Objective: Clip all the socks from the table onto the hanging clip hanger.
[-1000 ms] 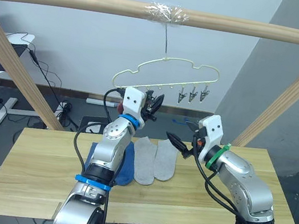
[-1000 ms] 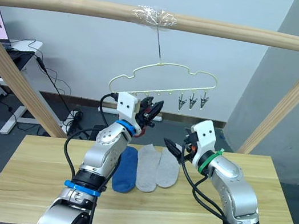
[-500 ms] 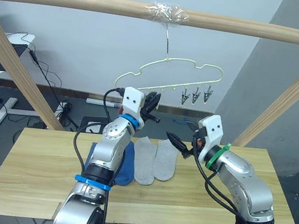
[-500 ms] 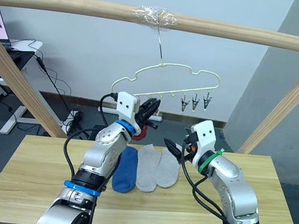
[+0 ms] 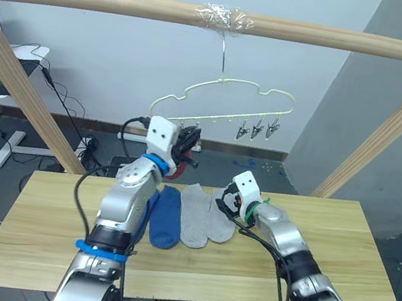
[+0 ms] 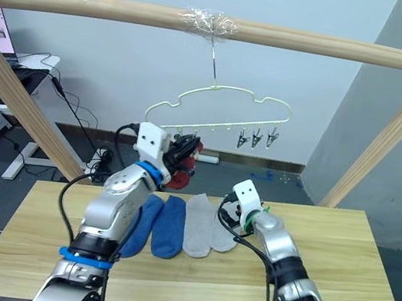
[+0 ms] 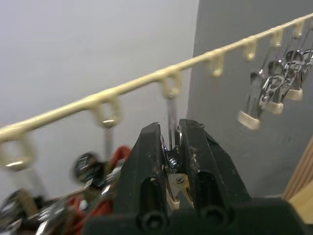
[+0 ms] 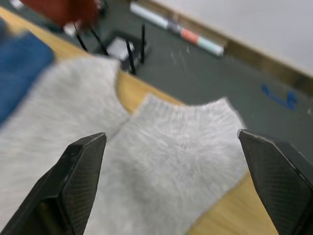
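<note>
So the big change over that last second was the right gripper (image 8: pixel 168 147): it had been hovering up off the table (image 5: pixel 370 251), and it dropped down and forward until its wide-open fingers (image 8: pixel 80 171) straddled the cuff of the light grey sock (image 8: pixel 181 152) farthest from the blue socks. Nothing was between them yet, just fabric right below. I'd read that as lining up for the next pickup.

The left gripper (image 7: pixel 168 152) hadn't let go of the clip hanger (image 5: pixel 226 96). Its fingers were pinched shut on one of the small metal clips (image 7: pixel 169 161) under the hanger's bottom bar, next to the clips where a rust red sock (image 6: pixel 188 156) was already bunched up. The arm had swung a bit sideways and the hanger tilted with it.

Another thing: two blue socks (image 6: pixel 157 225) showed side by side on the table below the hanger, where only one was clear of the left arm a second ago. Both grey socks lay just beside them, touching, and three spare clips (image 5: pixel 255 129) hung at the hanger's far end.

So roughly four socks were still on the table. Judging from this, the squeezed clip was being held ready for that grey sock.
</note>
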